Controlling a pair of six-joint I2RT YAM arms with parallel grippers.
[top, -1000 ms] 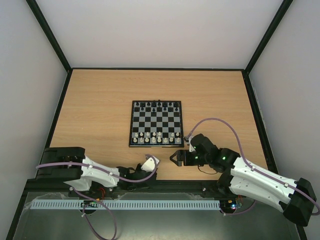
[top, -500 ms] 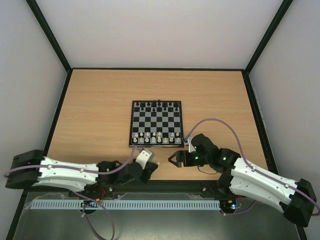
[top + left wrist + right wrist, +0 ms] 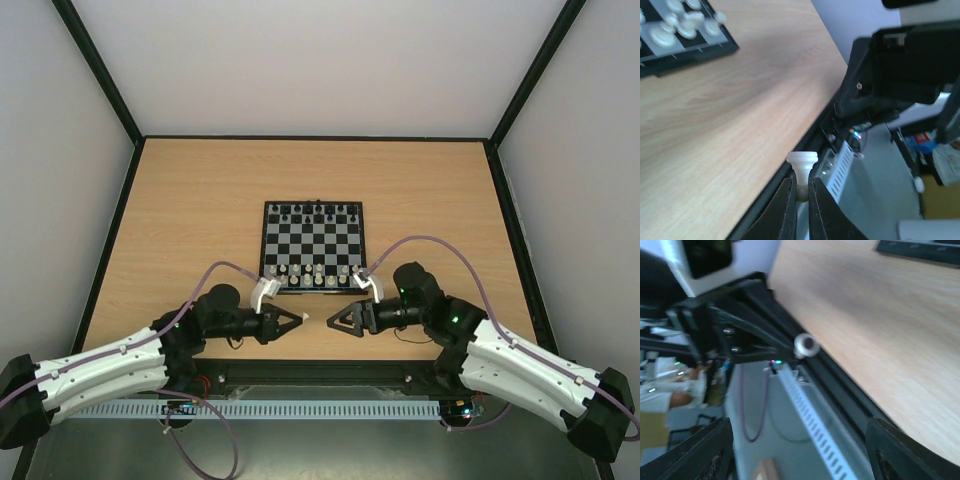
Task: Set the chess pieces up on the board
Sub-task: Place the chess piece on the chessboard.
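Left wrist: left hand [image 3: 800, 187] pinched shut on a white chess piece [image 3: 802, 161] — right hand [image 3: 342, 321] wide open, empty.

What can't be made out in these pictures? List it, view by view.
- Left wrist: the white piece in the left hand; fingers hide its head end, so its kind is unclear.
- Top: pieces on the board too small to name.
- Right wrist: blurred; board cut off by the top edge.

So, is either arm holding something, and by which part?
The left gripper pinches a white chess piece by its narrow body, the round base sticking out past the jaws. The right gripper holds nothing.
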